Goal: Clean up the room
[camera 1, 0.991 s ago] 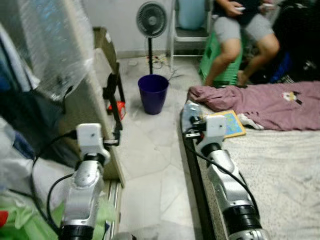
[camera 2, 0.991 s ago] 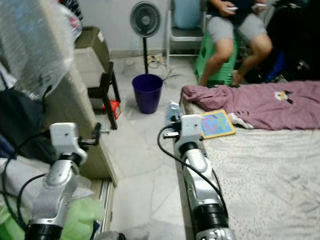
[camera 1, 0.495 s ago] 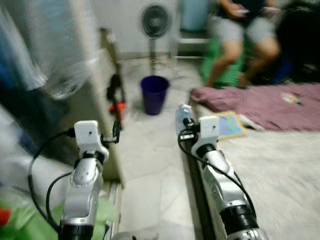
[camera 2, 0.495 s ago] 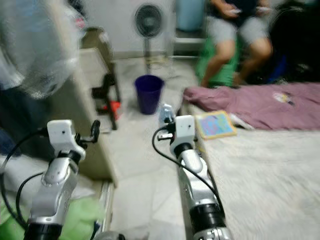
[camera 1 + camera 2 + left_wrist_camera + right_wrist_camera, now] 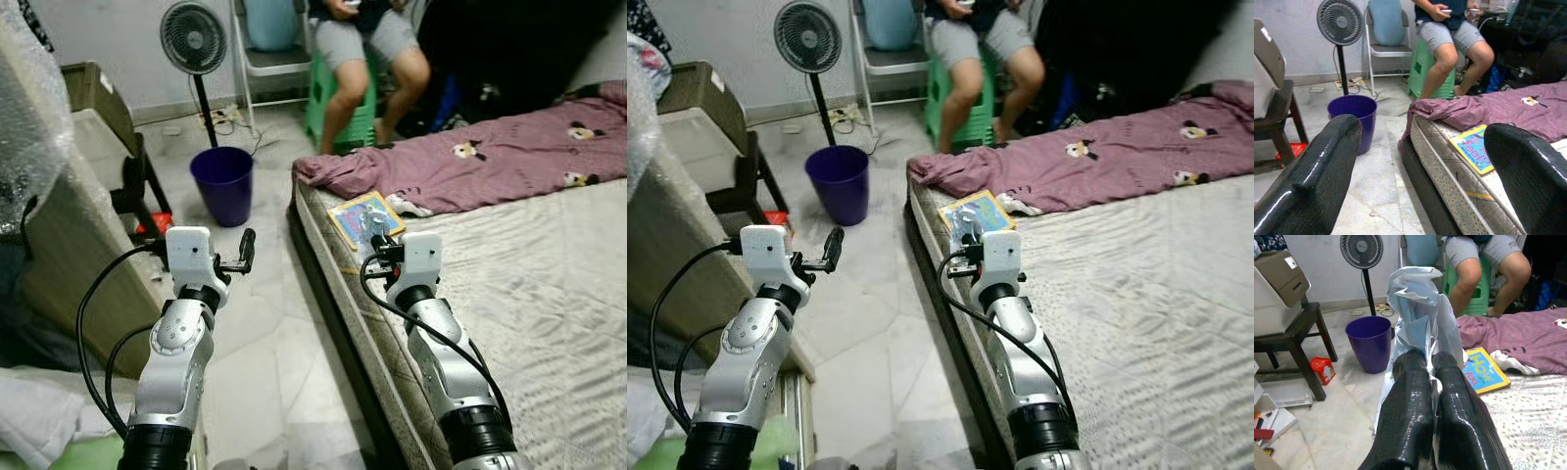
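My right gripper (image 5: pixel 1431 363) is shut on a crumpled pale blue and white plastic wrapper (image 5: pixel 1420 303), which sticks out past the fingertips. In the left eye view that gripper (image 5: pixel 372 231) hovers above the mattress edge (image 5: pixel 328 294), beside a colourful book (image 5: pixel 345 212). A purple bin (image 5: pixel 222 183) stands on the floor ahead and to the left, near the bed's corner. My left gripper (image 5: pixel 247 251) is held over the floor, open with nothing between its fingers (image 5: pixel 1327 161).
A person (image 5: pixel 364 44) sits on a green stool beyond the bed. A standing fan (image 5: pixel 193 39) and a chair are by the far wall. A dark wooden stool (image 5: pixel 1295 335) carries a printer, with a red box (image 5: pixel 1322 370) below. A purple blanket (image 5: pixel 470 162) lies across the bed.
The camera has swung right, so the bin, fan and person sit further left in view. The right gripper still holds the wrapper. Both arms keep the same pose.
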